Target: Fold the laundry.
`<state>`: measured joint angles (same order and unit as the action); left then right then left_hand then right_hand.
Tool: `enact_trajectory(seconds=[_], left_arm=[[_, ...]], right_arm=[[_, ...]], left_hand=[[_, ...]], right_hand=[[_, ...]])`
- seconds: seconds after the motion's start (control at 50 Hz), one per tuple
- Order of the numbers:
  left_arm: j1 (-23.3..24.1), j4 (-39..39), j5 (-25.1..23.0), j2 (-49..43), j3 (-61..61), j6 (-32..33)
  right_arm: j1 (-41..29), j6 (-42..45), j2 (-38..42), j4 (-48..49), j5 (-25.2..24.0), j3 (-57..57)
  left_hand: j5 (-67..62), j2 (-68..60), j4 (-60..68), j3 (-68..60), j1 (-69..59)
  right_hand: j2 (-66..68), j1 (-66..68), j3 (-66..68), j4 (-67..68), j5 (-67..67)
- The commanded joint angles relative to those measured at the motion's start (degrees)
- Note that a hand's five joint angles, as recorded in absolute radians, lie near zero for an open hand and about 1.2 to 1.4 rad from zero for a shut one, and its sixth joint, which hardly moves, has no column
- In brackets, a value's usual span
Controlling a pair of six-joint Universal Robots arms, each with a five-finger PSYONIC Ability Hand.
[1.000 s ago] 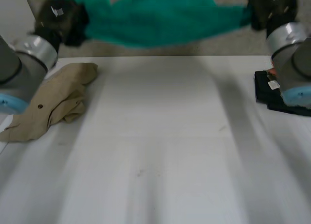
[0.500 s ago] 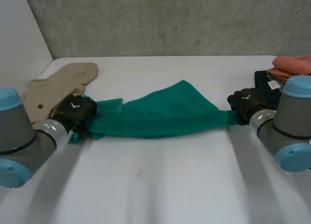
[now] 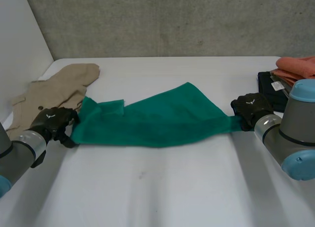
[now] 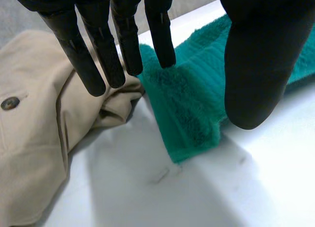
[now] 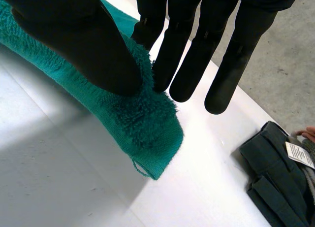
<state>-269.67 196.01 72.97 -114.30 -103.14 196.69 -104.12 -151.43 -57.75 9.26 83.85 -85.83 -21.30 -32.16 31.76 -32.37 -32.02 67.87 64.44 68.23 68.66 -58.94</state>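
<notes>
Green terry towel [image 3: 157, 121] lay flat on the white table [image 3: 172, 187], nearer the far edge. Its long axis ran from the table's left edge toward its right edge. The right end tapered to a narrow bunched tip; the left end was wider, with a small fold at its far corner.

The left hand [image 3: 51, 122] sat low at the towel's left end, released. In the left wrist view its fingers [image 4: 120, 45] were straight and spread away from the thumb, and the towel's corner lay on the table between them.

The right hand [image 3: 251, 109] sat at the towel's right tip, grasping it. In the right wrist view the thumb pressed the pile against the straight fingers [image 5: 172, 64], and the cloth's end reached past them onto the table.

The head view showed a crumpled beige buttoned garment [image 3: 54, 94] near the far left corner, touching the towel. An orange cloth [image 3: 298, 67] lay with a dark folded garment [image 3: 269, 86] at the right edge. The right wrist view showed a white label [image 5: 299, 153] on the dark garment.
</notes>
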Motion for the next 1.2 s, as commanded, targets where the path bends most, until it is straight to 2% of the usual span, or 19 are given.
enact_trajectory(seconds=[0.02, 0.12, 0.26, 0.4, 0.46, 0.5, 0.62, 0.7, 0.72, 0.78, 0.8, 0.86, 0.94, 1.0, 1.08, 1.2], left_arm=[[-0.2, 1.7, 1.6, -4.5, 3.1, 0.5], [-0.1, 1.6, 0.9, -4.8, 3.6, -0.2], [1.3, 2.4, -1.3, -4.4, 2.8, -1.9], [2.3, 2.9, -1.3, -5.8, 3.8, -1.8], [2.8, 3.0, -1.3, -6.7, 4.5, -1.6], [3.1, 3.1, -1.2, -7.3, 5.3, -1.0], [2.9, 0.3, 2.6, -3.7, 5.6, 2.2], [2.7, -8.8, 4.5, 7.3, 3.0, 5.5], [2.8, -14.4, 4.2, 12.8, 2.2, 6.9], [2.7, -23.9, 2.9, 20.4, 1.6, 9.0], [2.3, -29.9, 1.6, 25.0, 1.8, 10.7], [1.3, -40.1, -1.1, 32.5, 2.7, 15.1], [-0.7, -44.8, -3.4, 36.9, 5.5, 19.8], [-1.6, -45.1, -3.3, 35.8, 7.0, 20.9], [-0.6, -44.8, -2.2, 29.6, 8.2, 21.2], [5.9, -40.5, 1.0, 12.9, 12.9, 23.6]], right_arm=[[0.2, -0.1, -0.3, -0.2, 0.0, -0.6], [0.3, -0.3, -1.1, -0.2, 0.0, -1.1], [0.2, 0.0, -1.9, -0.2, 0.0, -1.7], [0.2, 0.0, -1.9, -0.3, 0.0, -2.0], [0.2, 0.0, -1.9, -0.3, 0.1, -2.0], [0.2, 0.1, -1.8, -0.3, 0.3, -2.0], [0.6, 2.0, -3.4, -3.2, 0.5, -1.5], [1.7, 10.3, -9.1, -12.8, 1.4, -2.2], [2.5, 14.6, -12.4, -17.6, 2.5, -2.8], [3.7, 20.5, -18.3, -23.9, 4.2, -3.9], [4.4, 23.8, -21.8, -27.2, 4.7, -4.5], [6.1, 28.3, -28.4, -31.5, 4.3, -4.8], [8.0, 30.1, -34.5, -34.3, 3.0, -3.9], [8.7, 29.8, -35.2, -34.5, 1.2, -3.4], [8.6, 29.4, -31.7, -35.0, -1.4, -3.7], [6.8, 30.0, -17.7, -35.3, -0.1, -0.9]], left_hand=[[-6.2, -5.3, 5.7, -5.1, -5.4], [-13.6, -12.7, 13.1, -12.5, -12.8], [-10.0, -9.2, 9.6, -9.0, -9.3], [-11.2, -10.3, 10.7, -10.1, -10.5], [-20.8, -19.9, 20.3, -19.7, -20.0], [-46.1, -45.2, 45.6, -45.0, -45.4], [-48.7, -47.8, 48.2, -47.6, -48.0], [-48.7, -47.8, 48.2, -47.6, -48.0], [-48.7, -47.8, 48.2, -47.6, -48.0], [-48.7, -47.8, 48.2, -47.6, -48.0], [-48.7, -47.8, 48.2, -47.6, -48.0], [-48.7, -47.8, 48.2, -47.6, -48.0], [-48.7, -47.8, 48.2, -47.6, -48.0], [-48.7, -47.8, 48.2, -47.6, -48.0], [-48.7, -47.8, 48.2, -47.6, -48.0], [-48.7, -47.8, 48.2, -47.6, -48.0]], right_hand=[[12.1, 15.6, 11.8, 11.3, -11.1], [12.1, 15.6, 11.8, 11.3, -11.1], [12.1, 15.6, 11.8, 11.3, -11.1], [12.1, 15.6, 11.8, 11.3, -11.1], [12.1, 15.6, 11.8, 11.3, -11.1], [12.1, 15.6, 11.8, 11.3, -11.1], [12.1, 15.6, 11.8, 11.3, -11.1], [12.1, 15.6, 11.8, 11.3, -11.1], [12.1, 15.6, 11.8, 11.3, -11.1], [12.1, 15.6, 11.8, 11.3, -11.1], [12.1, 15.6, 11.8, 11.3, -11.1], [12.1, 15.6, 11.8, 11.3, -11.1], [12.1, 15.6, 11.8, 11.3, -11.1], [12.1, 15.6, 11.8, 11.3, -11.1], [12.1, 15.6, 11.8, 11.3, -11.1], [12.1, 15.6, 11.8, 11.3, -11.1]])
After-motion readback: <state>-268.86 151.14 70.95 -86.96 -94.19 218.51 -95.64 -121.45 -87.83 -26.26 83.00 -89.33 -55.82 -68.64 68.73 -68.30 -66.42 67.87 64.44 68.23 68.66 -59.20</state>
